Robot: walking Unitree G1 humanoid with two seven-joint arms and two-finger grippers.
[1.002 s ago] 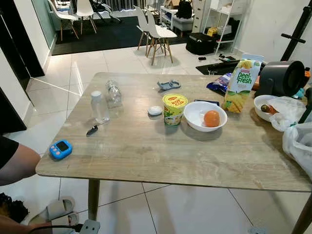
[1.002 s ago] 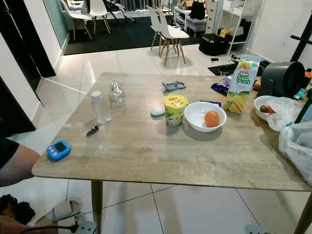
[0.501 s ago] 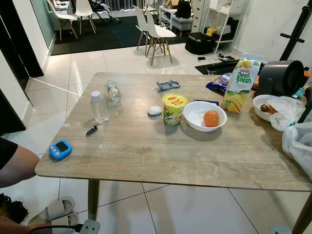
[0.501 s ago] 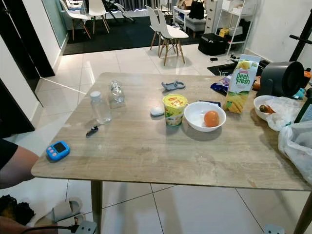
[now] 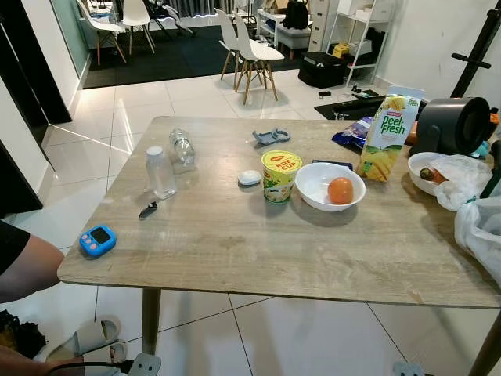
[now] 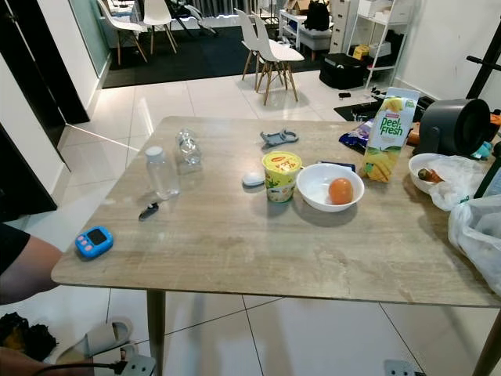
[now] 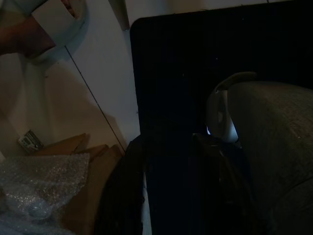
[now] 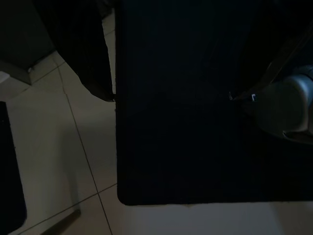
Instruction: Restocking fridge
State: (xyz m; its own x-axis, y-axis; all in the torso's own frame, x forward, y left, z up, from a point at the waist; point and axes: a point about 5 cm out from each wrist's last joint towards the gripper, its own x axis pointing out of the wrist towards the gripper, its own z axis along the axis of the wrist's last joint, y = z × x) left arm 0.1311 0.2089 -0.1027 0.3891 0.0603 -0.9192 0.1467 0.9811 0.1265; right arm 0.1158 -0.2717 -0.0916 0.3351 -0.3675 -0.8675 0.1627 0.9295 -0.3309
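On the wooden table (image 5: 258,251) stand a Peel Fresh juice carton (image 5: 387,135), a yellow cup of noodles (image 5: 280,175) and a white bowl (image 5: 313,192) holding an orange (image 5: 340,190). A small clear bottle (image 5: 160,172) stands upright at the left, and a second clear bottle (image 5: 182,149) lies behind it. Further right is another white bowl (image 5: 417,166) with food in it. Both arms hang idle, and their wrist views are dark, with pale floor tiles (image 8: 54,147) beside a black shape.
A blue timer (image 5: 97,240) lies near the table's left front corner. A person's leg (image 5: 23,266) is at the left edge. White plastic bags (image 5: 477,227) and a black appliance (image 5: 452,125) crowd the right side. White chairs (image 5: 249,51) stand beyond the table.
The head view swayed slightly. Nothing on the table has moved.
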